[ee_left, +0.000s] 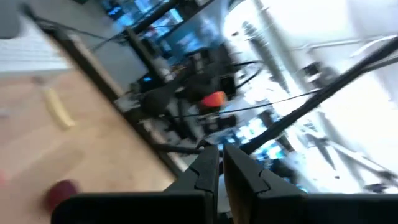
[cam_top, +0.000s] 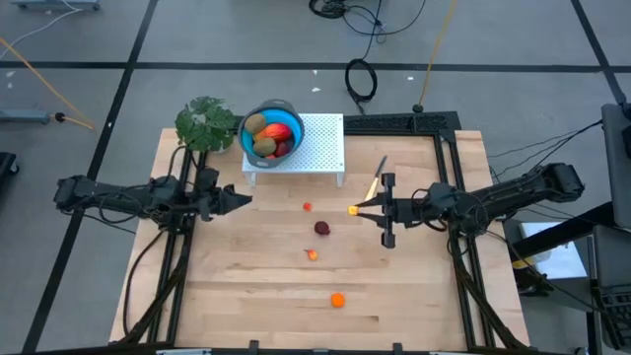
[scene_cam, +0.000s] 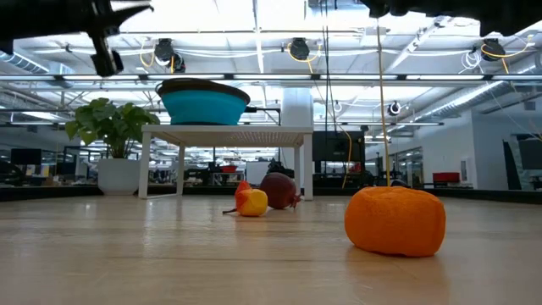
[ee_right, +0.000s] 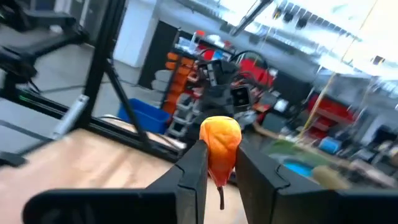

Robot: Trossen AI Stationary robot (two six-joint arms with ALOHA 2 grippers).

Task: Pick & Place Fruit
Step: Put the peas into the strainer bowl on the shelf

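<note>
My right gripper hangs over the table's right middle, shut on a small orange-yellow fruit piece. My left gripper is shut on nothing, above the table's left side, pointing toward the right arm. A blue bowl holding several fruits stands on a white perforated stand at the far edge. On the wood lie a small red-orange bit, a dark red ball, a yellow-red piece and an orange ball. My right gripper pinches the orange-yellow piece by its two sides between its two fingers, near their free ends. The fingers lie about level and come from the table's right. The piece is lifted clear of the table, with a thin dark stem hanging below it.
A green leafy plant stands left of the bowl. A slim pale-handled knife lies near the stand's right end, just beyond my right gripper. Bare wood stretches along the near edge around the orange ball.
</note>
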